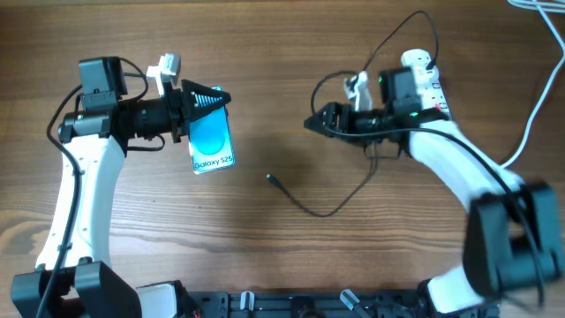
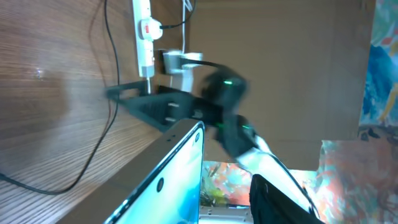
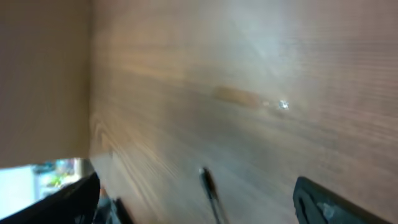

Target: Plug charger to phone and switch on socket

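Observation:
My left gripper (image 1: 208,103) is shut on the phone (image 1: 213,142), a teal-screened handset with a white text strip, and holds it above the table. In the left wrist view the phone (image 2: 177,183) fills the lower middle, next to my dark finger (image 2: 280,199). The charger, a thin black cable, lies on the wood with its connector tip (image 1: 270,177) free between the arms. My right gripper (image 1: 318,122) is open, right of and beyond the tip. The right wrist view shows the tip (image 3: 207,180) on the table between the spread fingers (image 3: 196,199). The socket (image 1: 425,81) is a white strip, partly hidden under the right arm.
The thick white cord (image 1: 537,99) runs off the far right edge. The black cable loops from the tip (image 1: 328,212) back up to the socket. In the left wrist view the socket (image 2: 144,37) and the right gripper (image 2: 155,107) lie ahead.

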`<state>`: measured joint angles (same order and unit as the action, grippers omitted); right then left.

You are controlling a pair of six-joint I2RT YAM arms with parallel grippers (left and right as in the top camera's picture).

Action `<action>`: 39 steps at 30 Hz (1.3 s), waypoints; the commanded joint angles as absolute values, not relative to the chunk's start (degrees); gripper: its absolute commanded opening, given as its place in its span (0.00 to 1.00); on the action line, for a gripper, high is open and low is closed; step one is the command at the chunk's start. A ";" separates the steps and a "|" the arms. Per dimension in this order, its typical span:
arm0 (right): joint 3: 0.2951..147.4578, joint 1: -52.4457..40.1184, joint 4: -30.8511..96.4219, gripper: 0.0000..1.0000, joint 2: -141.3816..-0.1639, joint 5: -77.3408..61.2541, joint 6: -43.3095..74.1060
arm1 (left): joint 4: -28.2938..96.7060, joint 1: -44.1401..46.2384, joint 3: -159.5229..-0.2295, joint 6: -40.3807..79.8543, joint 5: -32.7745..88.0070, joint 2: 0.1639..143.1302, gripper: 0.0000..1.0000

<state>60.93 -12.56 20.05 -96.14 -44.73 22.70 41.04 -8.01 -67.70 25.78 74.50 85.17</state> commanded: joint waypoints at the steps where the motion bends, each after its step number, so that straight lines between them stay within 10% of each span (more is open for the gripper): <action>1: 63.90 -12.43 22.79 1.00 -86.91 -45.10 16.67 | 40.88 -8.38 -68.38 24.91 77.80 83.57 0.38; 17: 63.64 -24.99 16.34 1.00 -84.01 -56.73 25.08 | 40.60 -8.38 -68.38 24.88 82.19 83.57 0.72; 20: 63.64 -27.33 17.32 1.00 -84.20 -49.04 25.69 | 40.40 -8.38 -68.38 24.88 82.19 83.57 0.51; 28: 63.64 -27.16 30.15 1.00 -84.44 -34.79 23.09 | 44.14 -7.07 -68.38 24.21 50.15 83.57 0.54; 34: 62.52 -27.16 41.82 0.92 -85.01 -15.22 22.76 | 48.62 -1.96 -68.36 24.21 32.53 83.57 0.10; 39: 61.30 -27.16 46.63 0.91 -85.14 -5.52 27.79 | 49.80 3.62 -68.36 24.18 25.63 83.59 0.04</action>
<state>62.30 -27.22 45.45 -84.27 -16.49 24.03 49.71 0.08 -67.88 24.69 35.59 84.62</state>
